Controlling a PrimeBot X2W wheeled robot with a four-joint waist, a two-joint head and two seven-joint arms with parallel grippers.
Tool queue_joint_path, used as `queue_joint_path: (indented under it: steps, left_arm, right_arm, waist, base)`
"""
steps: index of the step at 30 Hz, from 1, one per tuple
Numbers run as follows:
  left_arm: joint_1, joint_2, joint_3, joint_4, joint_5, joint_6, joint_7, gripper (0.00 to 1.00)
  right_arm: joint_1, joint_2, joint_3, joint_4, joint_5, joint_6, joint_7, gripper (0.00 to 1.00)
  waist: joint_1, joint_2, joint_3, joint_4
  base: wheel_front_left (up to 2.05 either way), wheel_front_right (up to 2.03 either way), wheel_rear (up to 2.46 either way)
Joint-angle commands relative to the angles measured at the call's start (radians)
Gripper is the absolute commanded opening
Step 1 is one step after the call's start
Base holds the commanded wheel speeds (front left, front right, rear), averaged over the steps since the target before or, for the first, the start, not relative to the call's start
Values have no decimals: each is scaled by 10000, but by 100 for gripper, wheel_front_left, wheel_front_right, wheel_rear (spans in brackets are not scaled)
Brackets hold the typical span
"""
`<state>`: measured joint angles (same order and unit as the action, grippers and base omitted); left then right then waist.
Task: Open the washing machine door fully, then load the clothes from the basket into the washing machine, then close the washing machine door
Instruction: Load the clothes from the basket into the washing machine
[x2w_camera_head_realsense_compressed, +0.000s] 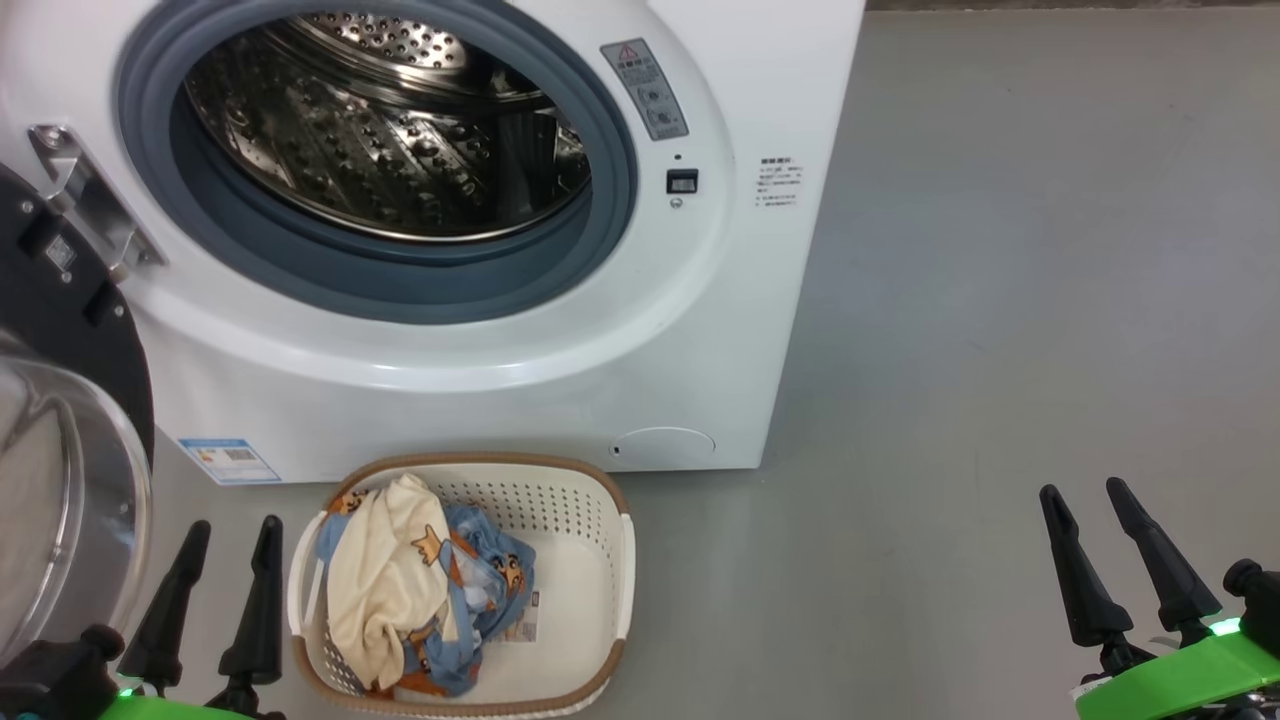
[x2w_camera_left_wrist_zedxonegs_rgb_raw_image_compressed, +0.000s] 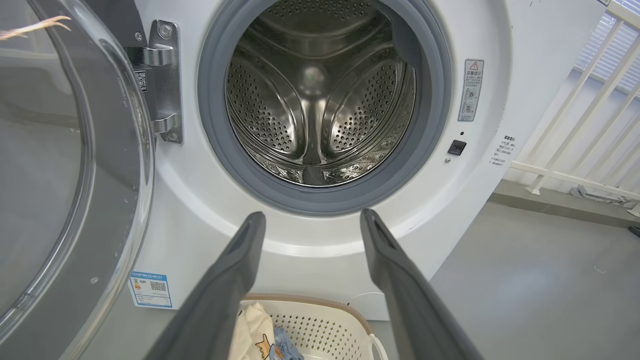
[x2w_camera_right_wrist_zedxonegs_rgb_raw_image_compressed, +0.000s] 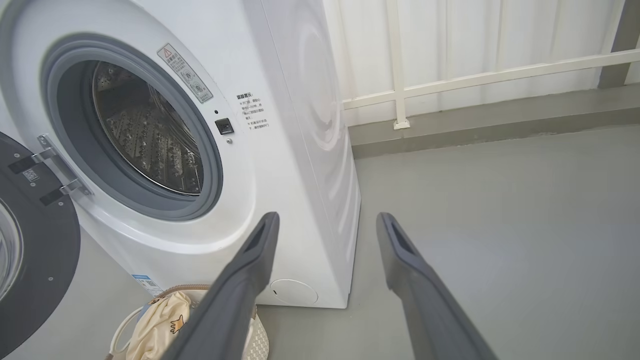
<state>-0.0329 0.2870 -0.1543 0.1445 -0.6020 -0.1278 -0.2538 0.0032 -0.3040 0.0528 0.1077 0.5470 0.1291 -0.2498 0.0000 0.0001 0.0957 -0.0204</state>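
The clothes, soft cream-yellow and cartoon-printed light blue garments, lie heaped in the cream-white perforated plastic basket before the white boxy washing machine. The left gripper and right gripper hang spread and empty; a shallow pinch could drag one tangled garment overboard.

Light bright, even and diffuse in all three views; shadows faint and soft-edged.
Drum: speckled highlights on steel at upper left of head view, darker toward its back.
Washing machine door: pale reflections in glass at left edge.
Window at upper right of left wrist view is brightest patch, near washed out.
Wrist views wide-angle: railing and machine edges bow near frame borders.
Left gripper fingers and right gripper fingers slightly soft at bottom edge.
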Motion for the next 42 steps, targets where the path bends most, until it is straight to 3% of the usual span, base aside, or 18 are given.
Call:
queue_joint_path:
  steps: [1,23,32,42]
  left_arm:
    - [-489,354,350,-212,-58,-29,-80,100]
    - [-752,64,81,648,450,-29,-80,100]
    - [-1313,-257,-447,2400,625,-29,-80,100]
    - [-2974,-257,-1741,5230,528,-29,-80,100]
  right_arm:
    - [-45,-127,207,-278,-81,16,-120,100]
    - [-327,201,367,-323,-209,16,-120,100]
    - [-628,462,462,-404,-360,16,-120,100]
    - [-1268,858,842,-404,-665,16,-120,100]
  waist:
    - [0,-1,24,8]
    - [0,-1,520,-3]
    - [0,-1,1241,-66]
    - [0,-1,2488,-240]
  base:
    - [89,-135,46]
    - [23,-28,5]
    - [0,0,0]
    - [0,0,0]
